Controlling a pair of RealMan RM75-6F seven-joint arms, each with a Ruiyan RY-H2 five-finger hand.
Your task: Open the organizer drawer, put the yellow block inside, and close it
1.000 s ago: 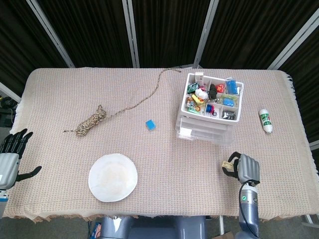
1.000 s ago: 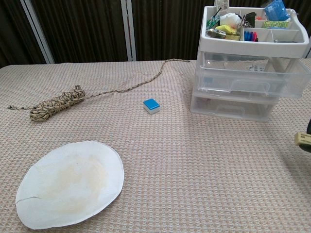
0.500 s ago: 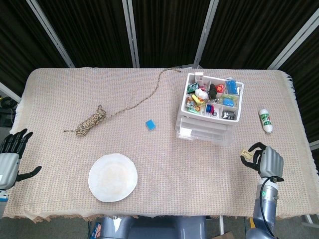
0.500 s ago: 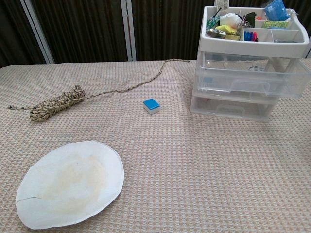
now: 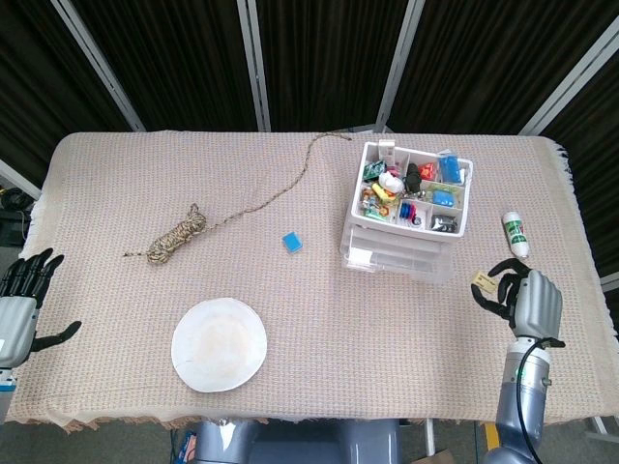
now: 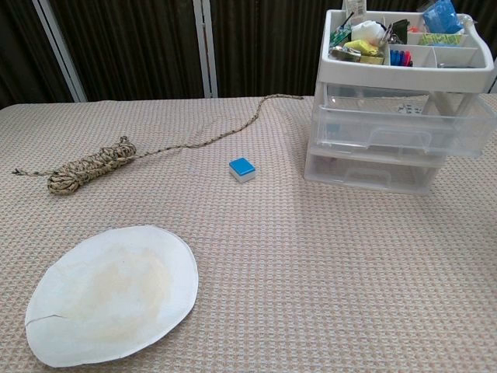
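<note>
Head view: dark curtain behind a woven beige cloth [image 5: 319,319]. Organizer [image 5: 406,208] upper right – one clear drawer [image 5: 392,259] slid partway out. Right hand [image 5: 522,302] at lower right pinches the pale yellow block [image 5: 484,280]; left hand [image 5: 21,300] at far left, fingers spread, empty.

Chest view: organizer top right w/ middle drawer out; blue block [image 6: 242,169] centre, plate [image 6: 112,294] lower left, rope [image 6: 89,167] at left. No hands here.

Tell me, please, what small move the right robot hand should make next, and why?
Probably carry the yellow block up and left toward the organizer drawer, which already stands pulled out a little from the stack. The right robot hand pinches the block at the table's right side, short of the drawer. The gap looks wide enough for the block, so the drawer should need no more pulling first.
</note>
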